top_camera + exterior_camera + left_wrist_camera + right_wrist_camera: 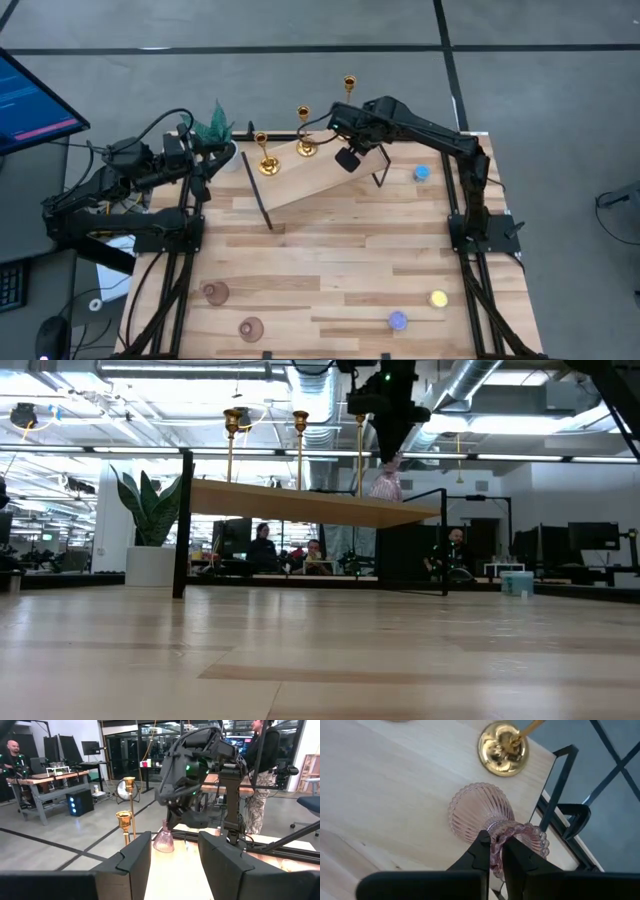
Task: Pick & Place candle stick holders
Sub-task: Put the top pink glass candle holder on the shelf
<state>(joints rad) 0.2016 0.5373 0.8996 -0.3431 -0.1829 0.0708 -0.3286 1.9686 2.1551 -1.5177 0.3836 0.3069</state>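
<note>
Three gold candlesticks (264, 160) (305, 140) (349, 85) stand on their round bases along the far side of a raised wooden shelf (320, 182). My right gripper (348, 158) is over the shelf's right part, shut on a ribbed dusty-pink holder (480, 812). Two more pink holders (215, 293) (250, 327) sit on the table near its front left. My left gripper (175, 845) is level by the shelf's left end, open, with nothing between its fingers. My right gripper pinches the pink holder's beaded top rim (495, 834) between its two fingers, which slant down from above. One finger looks to be inside the opening and one outside. The holder hangs tilted below the fingers, its base (163, 850) at the shelf top; whether it touches, I cannot tell.
A green potted plant (213, 125) stands at the table's far left, beside my left arm. Small round lights lie on the table: blue (421, 172), yellow (438, 298), and bluish (397, 320). The shelf's black legs (262, 200) stand on the tabletop. People sit in the room beyond.
</note>
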